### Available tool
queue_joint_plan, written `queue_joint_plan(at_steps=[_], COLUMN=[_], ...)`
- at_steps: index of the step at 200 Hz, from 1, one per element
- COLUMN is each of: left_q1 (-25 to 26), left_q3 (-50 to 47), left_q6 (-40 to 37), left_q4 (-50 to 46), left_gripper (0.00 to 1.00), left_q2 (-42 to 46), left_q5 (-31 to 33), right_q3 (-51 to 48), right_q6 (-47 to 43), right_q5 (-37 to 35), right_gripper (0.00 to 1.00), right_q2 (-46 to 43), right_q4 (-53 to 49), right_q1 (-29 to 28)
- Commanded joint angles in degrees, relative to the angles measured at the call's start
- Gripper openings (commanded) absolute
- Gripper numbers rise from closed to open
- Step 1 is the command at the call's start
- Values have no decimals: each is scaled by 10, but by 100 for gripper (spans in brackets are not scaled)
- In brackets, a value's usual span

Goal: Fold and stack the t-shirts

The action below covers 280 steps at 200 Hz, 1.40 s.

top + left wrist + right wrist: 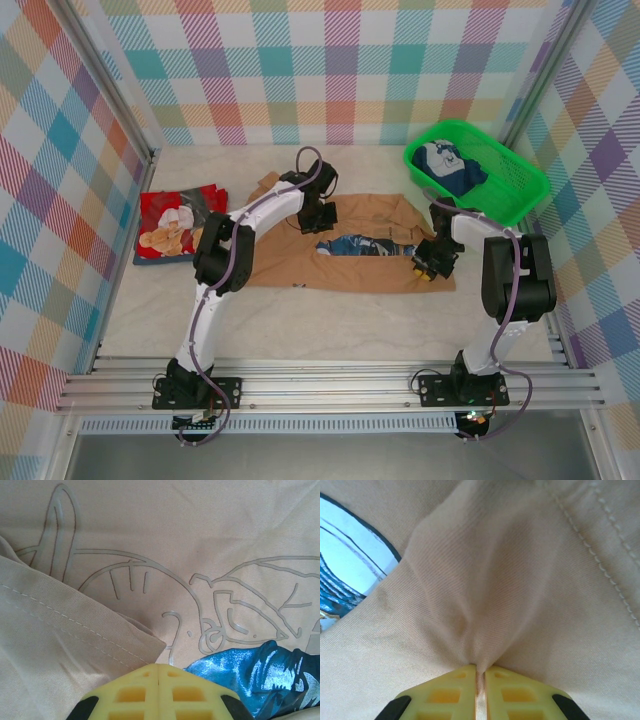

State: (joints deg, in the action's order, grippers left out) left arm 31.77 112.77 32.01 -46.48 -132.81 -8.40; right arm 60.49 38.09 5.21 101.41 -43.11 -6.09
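Right gripper (480,670): jaws pinch tan t-shirt (290,264) near its near-right corner. Cloth is soft, light, limp; you grip at edges and lift slowly. Left gripper (158,670): closed by left end of blue print, can't tell if pinching cloth. Red t-shirt (172,225) lies far-left.

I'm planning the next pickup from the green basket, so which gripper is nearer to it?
Right. The right gripper sits just near-left of the green basket; the left gripper is farther left, over the tan shirt.
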Motion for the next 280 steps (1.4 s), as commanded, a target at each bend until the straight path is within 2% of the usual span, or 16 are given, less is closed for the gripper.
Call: queue_joint_plan(at_steps=[1, 16, 26, 43, 61, 71, 101, 133, 144, 165, 183, 215, 225, 255, 280], left_q1=[5, 6, 7, 8, 7, 1, -51, -142, -175, -232, -253, -256, -253, -250, -246], left_q3=[21, 24, 27, 29, 24, 3, -190, -431, -483, -568, -582, -589, -590, -591, -607], left_q6=[-9, -8, -8, -8, 1, 12, 85, 171, 192, 234, 250, 275, 264, 219, 204], left_q4=[-15, -15, -15, -12, -14, -14, 24, 27, 12, 69, 91, 113, 119, 90, 91], left_gripper=[2, 6, 12, 32, 49, 55, 55, 55, 55, 55, 56, 57, 57, 46, 46], left_q2=[-15, -18, -20, -9, 32, 70, 235, 411, 445, 481, 467, 454, 446, 431, 429], left_q5=[-17, -24, -30, -34, -13, 3, 27, 39, 47, 16, 5, 16, 16, 32, 31], right_q3=[-15, -15, -14, -14, -7, 3, 25, 6, -6, -23, -29, -34, -38, -40, -55], right_q6=[-4, -3, -3, -4, -6, -8, -8, 1, 1, -2, -8, -20, -23, -36, -30], right_q5=[-3, -4, -4, -4, -4, -7, -27, -22, -22, -23, -23, -23, -21, -23, -20], right_gripper=[12, 12, 12, 13, 19, 25, 37, 38, 37, 37, 37, 38, 39, 42, 42], right_q2=[6, 5, 5, 2, -11, -22, -66, -98, -103, -102, -95, -86, -89, -90, -96], right_q4=[-23, -23, -25, -24, -29, -38, -62, -73, -74, -72, -70, -73, -72, -77, -78], right_q1=[-5, -5, -5, -5, -5, -5, 4, 34, 42, 59, 72, 102, 114, 136, 136])
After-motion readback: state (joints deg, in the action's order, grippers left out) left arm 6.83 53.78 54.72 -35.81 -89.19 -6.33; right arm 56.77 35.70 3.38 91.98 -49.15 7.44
